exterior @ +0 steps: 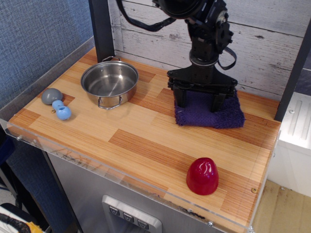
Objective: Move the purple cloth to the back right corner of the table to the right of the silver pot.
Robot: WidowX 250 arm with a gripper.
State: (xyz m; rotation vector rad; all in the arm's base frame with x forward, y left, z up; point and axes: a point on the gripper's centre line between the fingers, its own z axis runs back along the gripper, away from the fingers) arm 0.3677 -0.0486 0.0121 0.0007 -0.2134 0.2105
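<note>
Taking the silver pot (109,83) as our landmark, we start at the near edge of the table (146,145), where a red dome-shaped object (202,175) sits well to the pot's right and far forward of it, close to the clear plastic lip. To the pot's left and slightly nearer us lie a grey ball (51,95) and a blue peanut-shaped toy (61,110), just beside each other. The pot itself stands upright with nothing in it, its wire handles at the front and back of the rim. Further back and to the pot's right, the purple cloth (210,112) lies on the wood near the back right corner, apart from the pot, with bare planks between them. The gripper (198,103) stands over the cloth's rear half, its two black fingers (181,97) spread wide and pointing down, their tips at the fabric. They do not pinch any of it but only press on it. Behind the cloth the arm rises in front of a whitewashed plank wall (262,43).
</note>
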